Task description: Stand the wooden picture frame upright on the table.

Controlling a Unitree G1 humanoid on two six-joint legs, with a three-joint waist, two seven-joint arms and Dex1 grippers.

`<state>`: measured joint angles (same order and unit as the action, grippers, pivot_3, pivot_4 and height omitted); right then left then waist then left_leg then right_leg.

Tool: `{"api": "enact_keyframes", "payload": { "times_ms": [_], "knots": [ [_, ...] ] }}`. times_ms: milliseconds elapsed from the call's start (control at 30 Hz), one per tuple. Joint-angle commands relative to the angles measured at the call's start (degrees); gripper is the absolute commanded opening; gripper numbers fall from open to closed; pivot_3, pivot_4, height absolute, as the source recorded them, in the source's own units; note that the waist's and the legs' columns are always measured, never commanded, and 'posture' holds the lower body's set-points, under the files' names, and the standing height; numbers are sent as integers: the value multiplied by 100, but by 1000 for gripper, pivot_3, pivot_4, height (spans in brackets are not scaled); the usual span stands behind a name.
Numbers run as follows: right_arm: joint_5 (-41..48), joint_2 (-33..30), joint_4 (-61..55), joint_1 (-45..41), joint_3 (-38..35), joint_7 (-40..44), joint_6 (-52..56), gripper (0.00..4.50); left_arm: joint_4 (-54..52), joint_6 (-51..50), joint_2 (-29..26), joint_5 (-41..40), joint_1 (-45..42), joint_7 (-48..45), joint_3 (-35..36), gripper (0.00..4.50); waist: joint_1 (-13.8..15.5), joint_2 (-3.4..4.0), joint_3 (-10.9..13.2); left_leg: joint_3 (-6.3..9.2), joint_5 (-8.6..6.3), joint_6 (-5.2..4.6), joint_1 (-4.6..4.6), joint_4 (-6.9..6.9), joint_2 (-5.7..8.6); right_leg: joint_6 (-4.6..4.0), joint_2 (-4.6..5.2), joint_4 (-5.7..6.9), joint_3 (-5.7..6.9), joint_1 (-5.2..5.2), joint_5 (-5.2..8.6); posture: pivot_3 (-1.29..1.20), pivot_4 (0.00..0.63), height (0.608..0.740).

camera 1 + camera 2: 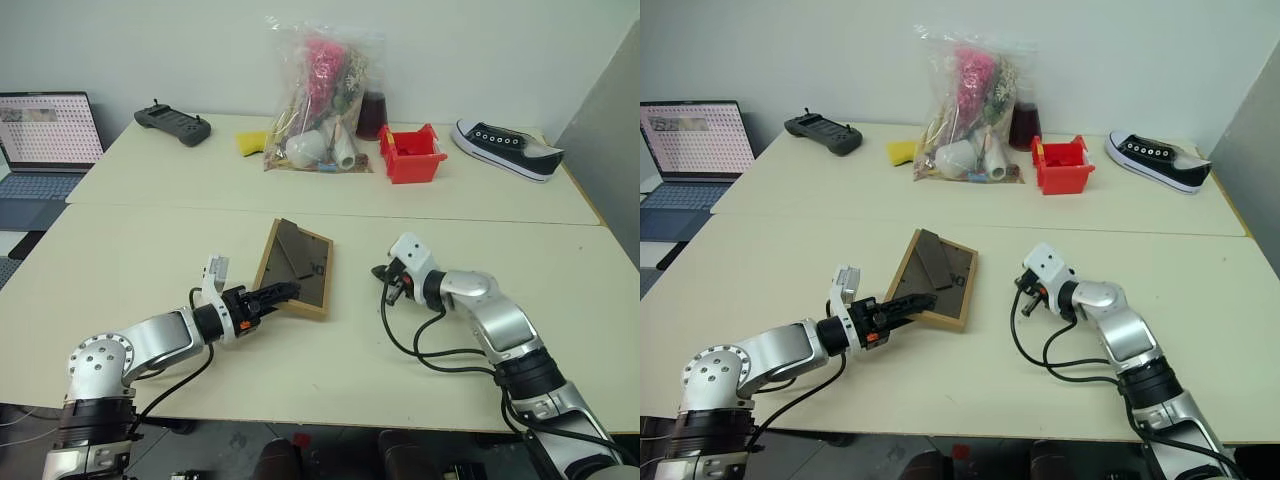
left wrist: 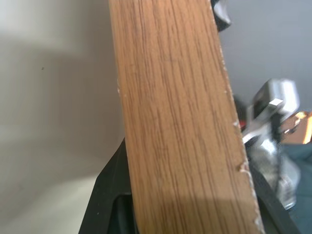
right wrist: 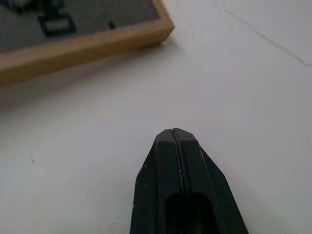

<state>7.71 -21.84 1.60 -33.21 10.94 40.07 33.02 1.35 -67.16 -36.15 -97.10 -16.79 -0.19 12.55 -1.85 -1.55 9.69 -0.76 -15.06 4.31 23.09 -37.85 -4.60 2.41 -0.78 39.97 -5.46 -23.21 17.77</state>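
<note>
Lying back-up near the middle of the table (image 1: pixel 120 260), the frame (image 1: pixel 296 266) has its near edge between the left gripper's (image 1: pixel 283 292) fingers. At its 3 o'clock, the right gripper (image 3: pixel 176 132) hovers, fingers pressed together, empty.

A laptop (image 1: pixel 45 150), controller (image 1: pixel 172 124), plastic bag (image 1: pixel 320 95), red bin (image 1: pixel 411 153) and sneaker (image 1: pixel 506 148).

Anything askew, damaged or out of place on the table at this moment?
The wooden picture frame lies back-up and skewed on the table, with the left gripper at its near corner. Its edge shows small chips in the left wrist view. A lone sneaker sits at the far right.
</note>
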Motion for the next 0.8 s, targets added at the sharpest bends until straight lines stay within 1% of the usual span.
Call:
{"api": "enact_keyframes", "payload": {
  "times_ms": [33, 67, 100, 200, 233, 267, 300, 367, 400, 533, 567, 800],
  "knots": [
    [1278, 92, -623, -623, -877, 412, 928, 349, -455, -65, -283, 530, -536, -1121, -71, 1356, 1, -5, 6, 2, 0, 0, 2, 0, 0, 0, 0, 0, 3, -1, 0, 0, 150, 740],
    [1690, 116, -683, -795, -1096, 525, 1301, 479, -538, -35, -343, 732, -656, -1445, -110, 1356, 1, -7, 11, 4, 1, 1, 4, 0, 0, 0, -1, -1, 5, -1, 0, 0, 150, 740],
    [1968, 110, -701, -944, -1239, 598, 1558, 804, -597, 13, -380, 916, -762, -1716, -137, 1356, 1, -7, 12, 6, 3, 5, 7, 1, -1, 0, -1, -4, 9, -1, 0, 0, 150, 740],
    [2652, 167, -428, -1458, -1655, 665, 2158, 1519, -776, 225, -416, 1462, -1026, -2394, -223, 1356, 0, -6, 13, 8, 5, 9, 14, 3, -1, -1, 0, -12, 13, -5, 0, 0, 150, 740],
    [2829, 194, -313, -1603, -1767, 657, 2303, 1870, -851, 279, -419, 1627, -1071, -2595, -255, 1356, -7, -6, 13, 8, 4, 8, 15, 5, -2, -1, 0, -13, 13, -5, 0, 0, 150, 740],
    [2916, 210, -167, -1722, -1837, 643, 2360, 2083, -929, 339, -409, 1776, -1103, -2764, -278, 1356, -9, -6, 13, 5, 3, 5, 15, 5, -2, -1, 0, -12, 10, -7, 0, 0, 150, 740],
    [3001, 221, -47, -1802, -1902, 646, 2396, 2425, -988, 384, -384, 1880, -1125, -2891, -284, 1356, -9, -6, 13, 4, 0, 0, 15, 5, -2, -1, 0, -11, 9, -8, 0, 0, 150, 740],
    [3128, 203, 61, -1882, -1953, 682, 2435, 2949, -1041, 409, -337, 1973, -1140, -3039, -264, 1356, -7, -6, 14, 4, -1, -2, 15, 4, -2, -1, 0, -11, 9, -8, 0, 0, 150, 740],
    [3276, 200, 50, -1934, -1999, 730, 2523, 3110, -1084, 413, -331, 2010, -1136, -3104, -256, 1356, -7, -6, 14, 5, -2, -3, 17, 4, -2, -1, 0, -11, 9, -8, 0, 0, 150, 740],
    [3515, 262, -35, -2016, -1935, 691, 2646, 4090, -1126, 399, -259, 2090, -1150, -3225, -184, 1356, -13, -5, 15, 5, -2, -4, 33, 2, -2, -1, 0, -9, 9, -24, 0, 0, 150, 740],
    [3585, 271, -130, -1985, -1851, 775, 2669, 4217, -1130, 395, -240, 2110, -1158, -3236, -182, 1356, -13, -6, 15, 5, -2, -3, 36, 2, -3, -1, 0, -8, 9, -28, 0, 0, 150, 740],
    [3855, 540, -562, -1878, -1605, 678, 2790, 4217, -1180, 337, -191, 2268, -1161, -3362, -226, 1356, -11, -6, 15, 13, -2, -3, 46, -1, -4, 0, 0, -8, 17, -34, 0, 0, 150, 740]
  ]
}}
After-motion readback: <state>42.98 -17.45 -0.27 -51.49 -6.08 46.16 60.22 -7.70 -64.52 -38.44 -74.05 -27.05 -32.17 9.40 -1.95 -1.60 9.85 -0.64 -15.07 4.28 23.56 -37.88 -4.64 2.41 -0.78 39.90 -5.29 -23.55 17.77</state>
